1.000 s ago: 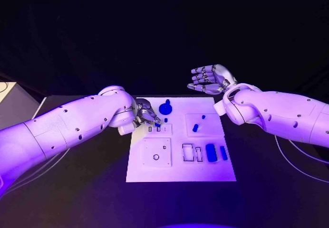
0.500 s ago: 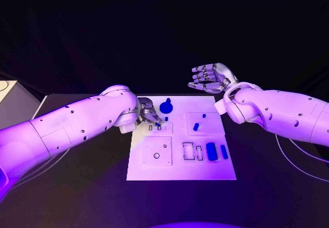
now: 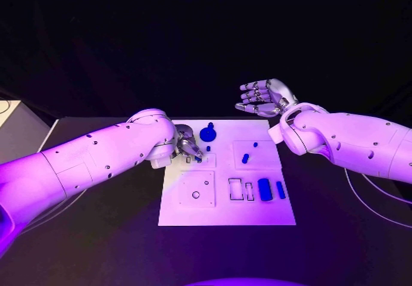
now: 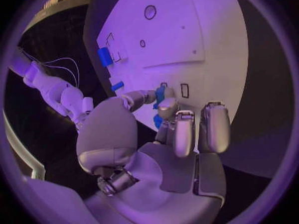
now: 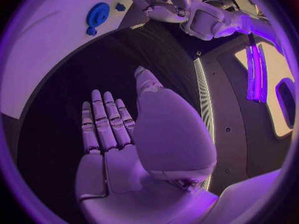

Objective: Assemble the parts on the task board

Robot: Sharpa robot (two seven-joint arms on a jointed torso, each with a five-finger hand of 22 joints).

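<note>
My left hand (image 4: 163, 115) pinches a small blue part (image 4: 160, 93) in its fingertips, right over the little slots (image 3: 193, 160) at about ten o'clock on the task board (image 3: 258, 217). It has dipped lower since a moment ago, so I think the part is going in. My right hand (image 3: 264, 98) waits open at one o'clock.
</note>
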